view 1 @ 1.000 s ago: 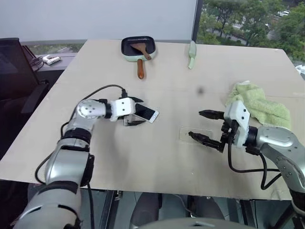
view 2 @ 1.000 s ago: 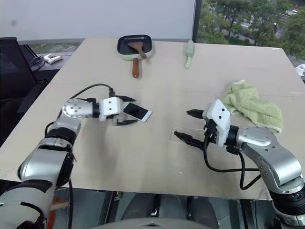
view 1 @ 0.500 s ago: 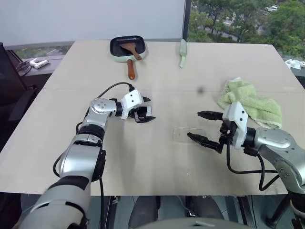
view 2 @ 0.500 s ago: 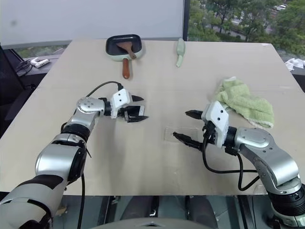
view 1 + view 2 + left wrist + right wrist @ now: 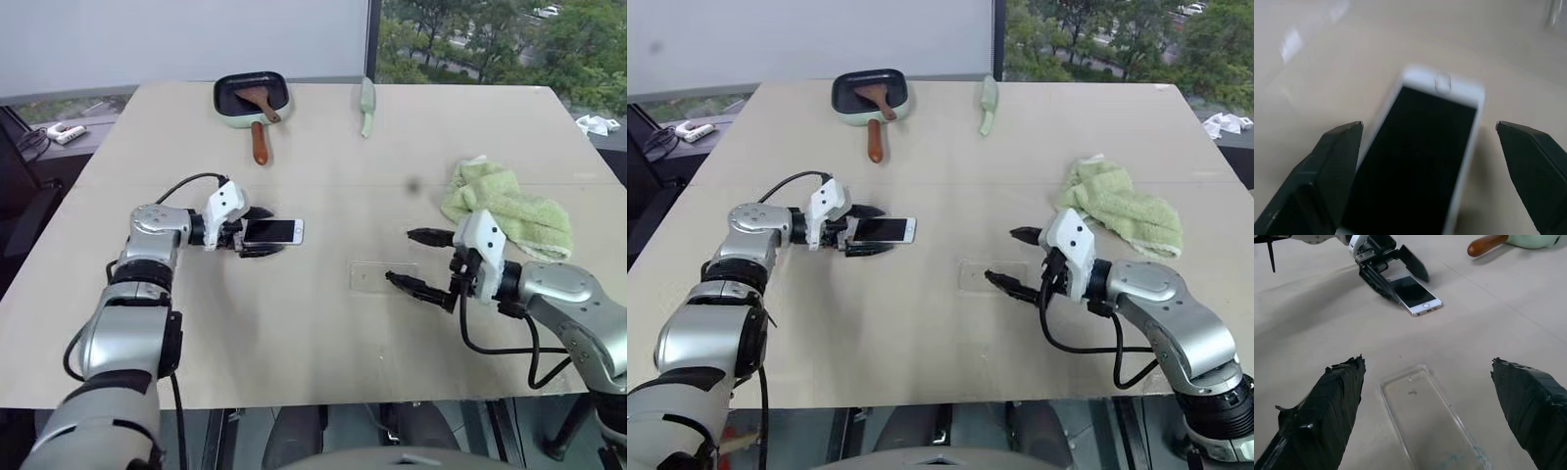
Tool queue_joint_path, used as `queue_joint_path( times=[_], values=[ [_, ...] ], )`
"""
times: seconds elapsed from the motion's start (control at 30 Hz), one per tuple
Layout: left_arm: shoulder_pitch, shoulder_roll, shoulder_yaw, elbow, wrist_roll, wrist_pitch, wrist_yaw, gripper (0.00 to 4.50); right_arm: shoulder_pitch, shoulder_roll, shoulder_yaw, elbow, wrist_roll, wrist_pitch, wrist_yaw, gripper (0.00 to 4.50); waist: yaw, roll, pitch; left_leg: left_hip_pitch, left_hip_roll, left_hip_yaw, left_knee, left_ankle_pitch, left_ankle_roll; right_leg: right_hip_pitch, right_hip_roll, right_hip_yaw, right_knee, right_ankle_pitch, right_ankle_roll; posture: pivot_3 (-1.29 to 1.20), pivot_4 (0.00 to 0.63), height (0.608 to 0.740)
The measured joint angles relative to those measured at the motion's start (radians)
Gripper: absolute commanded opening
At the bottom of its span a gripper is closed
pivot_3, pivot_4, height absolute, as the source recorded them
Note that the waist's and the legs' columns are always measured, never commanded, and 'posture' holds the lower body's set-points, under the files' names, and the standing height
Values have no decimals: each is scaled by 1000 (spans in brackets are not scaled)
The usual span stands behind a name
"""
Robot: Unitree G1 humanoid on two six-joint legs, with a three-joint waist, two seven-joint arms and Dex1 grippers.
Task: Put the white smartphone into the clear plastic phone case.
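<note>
The left gripper [image 5: 257,233] has turned the white smartphone [image 5: 273,231] to point right, screen up, jaws wide and seemingly ungripping, well apart from the clear plastic phone case [image 5: 1432,423].

Soft daylight came from the window beyond the counter's [image 5: 323,323] far edge; shadows were faint. Near my left fingers [image 5: 1332,166], the white smartphone [image 5: 1420,161] looked blurred.

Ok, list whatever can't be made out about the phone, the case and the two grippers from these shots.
- White smartphone: its near end is cut off by the left wrist view's edge, and the picture is blurred.
- Whether the left gripper touches the phone: its fingers flank it, contact unclear.
- Clear plastic phone case: its near end is cut off by the right wrist view's edge; barely visible in the head views.
- Right gripper: open above the case, gap unclear.
</note>
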Motion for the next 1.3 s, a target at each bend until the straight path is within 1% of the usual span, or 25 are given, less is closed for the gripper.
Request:
queue_joint_path(
  times=[0.07, 0.23, 0.37, 0.43, 0.47, 0.5, 0.53, 0.57, 0.87, 1.1, 1.17, 1.2, 1.23, 1.3],
  values=[
    [-21, 2, -30, 12, 43, -13, 49, 4500, -1, 0, 2, 0, -1, -4, 1, 4447, 2, 0, 0, 0, 0, 0, 0, 0, 0, 0, 0, 0, 0, 0, 0, 0, 150, 740],
    [-67, 3, -96, 29, 109, -47, 91, 4500, 3, 0, 3, -1, -1, -4, -9, 4447, 2, 2, -1, 5, 0, 0, 0, 0, 0, 3, 0, 0, 1, 0, 0, 0, 150, 740],
    [-100, 2, -132, 55, 145, -32, 110, 4500, 13, 0, 3, -8, -1, -3, -12, 4447, -2, 3, -2, 12, 0, 0, 0, 0, 0, 9, 3, 1, 2, 0, 0, 0, 150, 740],
    [-113, 2, -138, 66, 162, 6, 104, 4500, 12, 0, 5, -14, -1, -1, -15, 4447, -4, 3, -2, 19, 1, 0, -1, 0, 0, 15, 4, 2, 2, 0, -1, 0, 150, 740],
    [-120, 2, -141, 71, 168, 24, 97, 3995, 12, 0, 5, -16, -1, 1, -18, 4500, -5, 3, -2, 20, 1, 0, -1, 0, 0, 16, 4, 3, 2, -1, -1, 0, 150, 740],
    [-127, 0, -145, 76, 171, 47, 76, 3711, 11, 0, 5, -17, 0, 8, -20, 4500, -6, 3, -2, 20, 1, 0, -1, 0, 0, 15, 4, 4, 2, 0, -1, 0, 150, 740],
    [-128, 0, -147, 77, 171, 54, 69, 3291, 11, 0, 6, -17, 1, 12, -21, 4500, -7, 3, -2, 20, 1, 0, -1, 0, 0, 15, 4, 4, 2, 0, -1, 0, 150, 740],
    [-135, 0, -154, 76, 174, 65, 65, 3008, 11, 0, 6, -18, 2, 14, -22, 4500, -7, 3, -2, 20, 1, 0, -1, 0, 0, 15, 4, 4, 2, 0, -1, 0, 150, 740],
    [-143, -5, -146, 72, 173, 94, 44, 3001, 11, -8, 6, -30, 4, 15, -21, 4500, -5, 3, -2, 19, 1, 1, -2, 0, 0, 15, 4, 5, 1, 0, -1, 0, 150, 740],
    [-140, -21, -111, 68, 152, 84, 39, 3001, 8, -8, 6, -29, 2, 12, -17, 4500, 2, 3, -2, 16, 1, 0, -2, 0, 0, 14, 3, 3, -1, 0, -1, 0, 150, 740],
    [-140, -31, -103, 64, 144, 77, 34, 3001, 6, -9, 6, -28, -1, 8, -14, 4500, 6, 2, -2, 13, 1, 0, -2, 0, 0, 11, 2, 2, -1, 0, -1, 0, 150, 740],
    [-140, -37, -99, 58, 139, 71, 28, 3001, 5, -11, 6, -27, -2, 4, -12, 4500, 9, 2, -2, 9, 0, 0, -1, 0, 0, 8, 2, 2, -1, 0, 0, 0, 150, 740],
    [-140, -45, -92, 42, 128, 67, 11, 3001, 6, -17, 5, -23, -5, -7, -8, 4500, 13, 2, -1, 1, 0, 0, 1, 0, 0, 1, 2, 2, 0, 0, 0, 0, 150, 740],
    [-140, -65, -92, 15, 107, 66, -22, 3001, 10, -28, 1, -7, -8, -19, 0, 4500, 20, 1, -1, -3, 0, 0, 1, 0, 0, -2, 1, 2, 0, 0, 0, 0, 150, 740]
  ],
)
